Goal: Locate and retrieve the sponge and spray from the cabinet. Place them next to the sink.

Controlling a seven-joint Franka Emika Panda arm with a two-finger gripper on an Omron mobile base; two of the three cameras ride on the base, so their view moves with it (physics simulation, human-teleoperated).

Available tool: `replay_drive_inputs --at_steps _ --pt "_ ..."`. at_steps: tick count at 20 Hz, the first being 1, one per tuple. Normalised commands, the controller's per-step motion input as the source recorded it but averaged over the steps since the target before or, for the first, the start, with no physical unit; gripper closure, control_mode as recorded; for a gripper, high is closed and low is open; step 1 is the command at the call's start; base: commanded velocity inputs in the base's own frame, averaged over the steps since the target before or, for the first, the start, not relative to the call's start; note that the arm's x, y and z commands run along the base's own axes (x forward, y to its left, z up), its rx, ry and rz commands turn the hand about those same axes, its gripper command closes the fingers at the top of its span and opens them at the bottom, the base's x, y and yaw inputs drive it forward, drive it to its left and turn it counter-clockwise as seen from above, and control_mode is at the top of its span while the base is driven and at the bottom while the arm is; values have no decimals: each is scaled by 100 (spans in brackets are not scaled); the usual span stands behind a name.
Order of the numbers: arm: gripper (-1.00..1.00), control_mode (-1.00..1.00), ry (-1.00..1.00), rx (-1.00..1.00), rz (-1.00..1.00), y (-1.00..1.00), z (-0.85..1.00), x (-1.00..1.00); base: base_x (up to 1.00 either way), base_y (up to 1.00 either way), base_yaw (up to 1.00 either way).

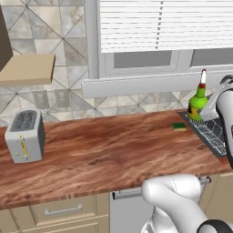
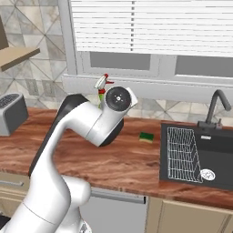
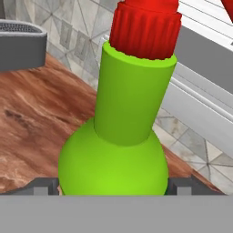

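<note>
Bright green plastic is filling the middle of the hand view: the spray (image 3: 123,136) is standing upright between the two finger tips (image 3: 45,186), its red ribbed collar at the top. The gripper (image 3: 113,189) is sitting with its jaws set wide, one tip showing on each side of the round bottle body. Whether the pads are touching the plastic cannot be told.

In the left base view the spray (image 1: 198,101) is showing against the far left corner of the sink (image 1: 214,134). Part of the bottle is being hidden by the white arm. In the right base view the red-and-white trigger nozzle is showing above the arm's wrist, with the rest of the spray (image 2: 102,86) behind it.

The sponge (image 1: 179,126) is lying flat on the counter, dark green side up, just left of the sink and near the spray. In the right base view the sponge (image 2: 146,136) is resting close to the left edge of the sink (image 2: 218,150), apart from it.

A toaster (image 1: 25,135) is standing at the left end of the counter, well apart from the sponge and spray. A tan shelf (image 1: 27,69) of the cabinet is hanging on the tiled wall above the toaster.
</note>
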Motion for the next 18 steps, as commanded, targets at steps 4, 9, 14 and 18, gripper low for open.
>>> replay_drive_inputs --at_steps 4,9,14,18 --pt "100 100 0 0 0 0 0 0 17 -32 -2" --pt "100 100 0 0 0 0 0 0 9 -16 0" --pt "100 -100 0 0 0 0 0 0 0 -2 0" --pt "100 -100 -4 6 0 -1 -13 8 0 0 0"
